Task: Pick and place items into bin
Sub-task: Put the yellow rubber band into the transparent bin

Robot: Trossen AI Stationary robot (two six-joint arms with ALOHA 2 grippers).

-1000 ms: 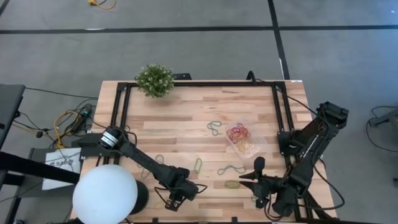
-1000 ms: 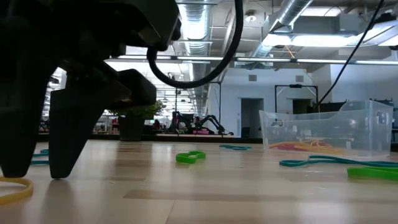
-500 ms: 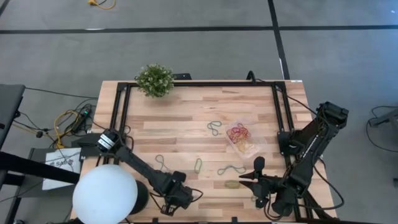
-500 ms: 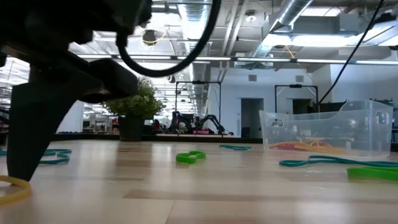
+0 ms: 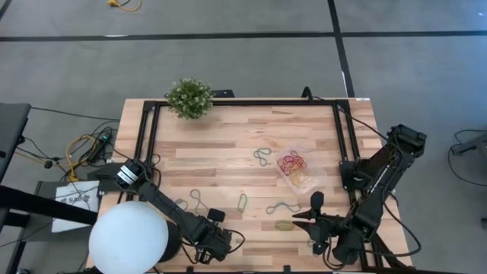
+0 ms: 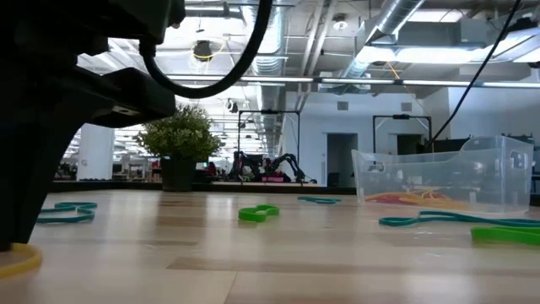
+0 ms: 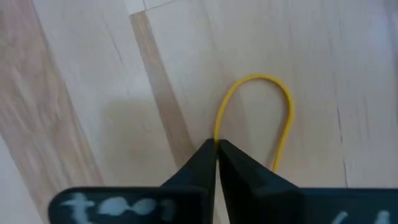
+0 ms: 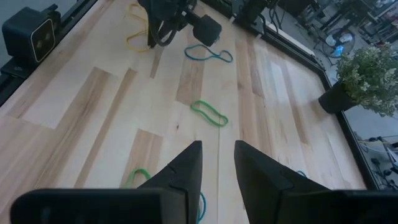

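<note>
A yellow rubber band (image 7: 256, 111) lies flat on the wood near the table's near edge, left of centre. My left gripper (image 7: 216, 148) stands over it pointing down, shut on its edge; it also shows in the high view (image 5: 202, 255) and the low view (image 6: 18, 243). The clear bin (image 5: 297, 169) sits right of centre on the table with red and yellow bands inside. Loose bands lie on the table: green (image 5: 243, 202), teal (image 5: 282, 207), another teal (image 5: 262, 157). My right gripper (image 8: 217, 163) hovers open near the right near corner, nothing between its fingers. My left gripper pinches one side of the yellow band's loop (image 7: 219, 132) between its two fingertips. The fingers come from above, pointing down. The rest of the loop (image 7: 287, 118) lies flat and slack on the table.
A potted plant (image 5: 189, 97) stands at the far left corner. A black frame rail (image 5: 243, 102) runs round the table's edges. A white dome (image 5: 128, 237) covers the near left corner. Another teal band (image 5: 196, 200) and an olive band (image 5: 284, 225) lie nearby.
My left gripper has moved toward the table's left edge along the near side, reaching the yellow band, and has shut on the band's edge. The band lies where it was.
</note>
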